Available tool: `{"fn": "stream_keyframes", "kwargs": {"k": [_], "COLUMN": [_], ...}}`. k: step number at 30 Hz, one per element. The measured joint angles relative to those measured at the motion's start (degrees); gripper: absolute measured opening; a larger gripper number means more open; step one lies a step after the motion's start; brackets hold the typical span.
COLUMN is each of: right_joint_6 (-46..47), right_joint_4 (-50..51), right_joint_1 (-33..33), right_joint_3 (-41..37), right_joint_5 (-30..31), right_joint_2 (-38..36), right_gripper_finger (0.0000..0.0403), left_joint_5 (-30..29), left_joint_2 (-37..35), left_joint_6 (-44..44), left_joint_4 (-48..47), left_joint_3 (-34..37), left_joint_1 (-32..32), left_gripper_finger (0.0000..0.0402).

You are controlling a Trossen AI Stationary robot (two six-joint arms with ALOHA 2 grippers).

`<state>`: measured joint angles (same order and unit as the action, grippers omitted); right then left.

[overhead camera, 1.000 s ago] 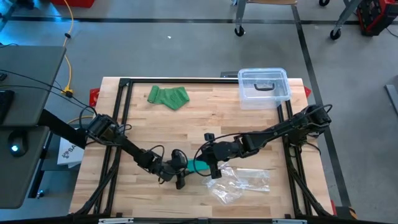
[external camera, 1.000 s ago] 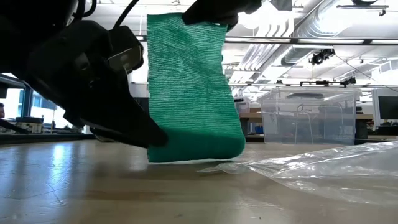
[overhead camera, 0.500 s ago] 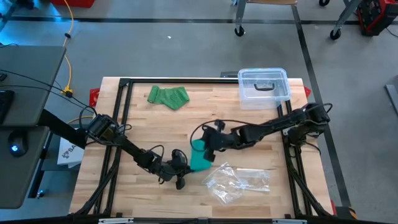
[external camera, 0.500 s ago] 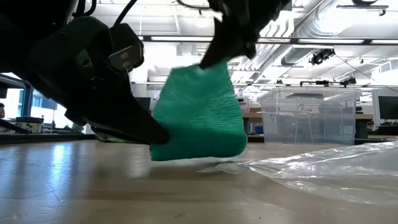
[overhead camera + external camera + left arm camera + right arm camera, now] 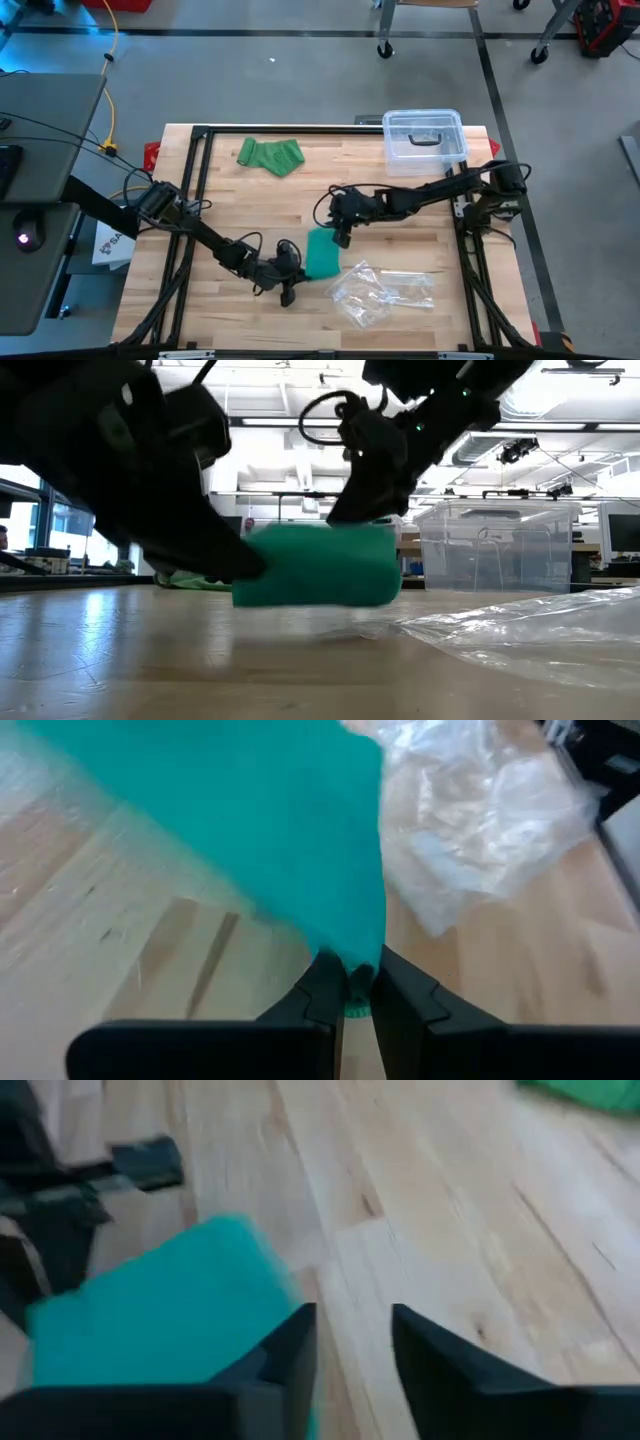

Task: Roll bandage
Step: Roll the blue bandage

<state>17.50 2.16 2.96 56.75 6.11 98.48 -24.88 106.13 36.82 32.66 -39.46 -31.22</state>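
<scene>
Butcher-block table (image 5: 400, 235) with a black frame around it, and the teal bandage (image 5: 322, 253) is held up off the wood near the middle, so I'll place everything off that. Left gripper (image 5: 296, 278) sits right at the bandage's near corner with its two fingers (image 5: 325, 995) pinched tight on the fabric edge, which the left wrist view shows clearly with the teal cloth fanning out from between them. Right gripper (image 5: 340, 234) hovers just past the bandage's far edge, jaws parted with bare wood showing in the gap and nothing in them. Crinkly clear plastic bag (image 5: 380, 292) lies just beside the bandage toward the right arm's side, touching or nearly touching it. A second bandage, green and crumpled (image 5: 270, 155), sits well away near the far edge of the table, and a clear plastic bin (image 5: 425, 140) is off at the far right corner.
</scene>
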Motion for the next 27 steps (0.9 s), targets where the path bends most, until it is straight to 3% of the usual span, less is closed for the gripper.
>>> {"fn": "stream_keyframes", "kwargs": {"k": [6,14,16,21,27], "right_joint_6": [-3.69,-12.26,-14.11,-17.67,-23.00], "right_joint_4": [3.23,5.27,4.60,2.30,-5.29], "right_joint_1": [-0.36,9.91,13.07,18.90,23.33], "right_joint_3": [-0.29,-0.27,-0.27,-0.27,-0.27], "right_joint_5": [-3.03,9.55,9.34,1.34,8.17], "right_joint_2": [-0.48,-9.73,-11.93,-14.77,-12.72], "right_gripper_finger": [0.0187,0.0185,0.0184,0.0184,0.0184], "left_joint_5": [0.41,0.33,0.34,0.30,-0.17], "left_joint_2": [-7.25,-18.12,-20.38,-25.35,-28.88], "left_joint_6": [-2.75,-5.37,-7.81,-15.56,-19.42], "left_joint_4": [-4.59,-10.98,-11.07,-10.70,-10.10], "left_joint_3": [-0.02,-0.02,0.00,-0.02,-0.11], "left_joint_1": [-0.35,-0.81,-0.93,-1.55,-1.90], "left_gripper_finger": [0.0032,0.0032,0.0032,0.0032,0.0032]}}
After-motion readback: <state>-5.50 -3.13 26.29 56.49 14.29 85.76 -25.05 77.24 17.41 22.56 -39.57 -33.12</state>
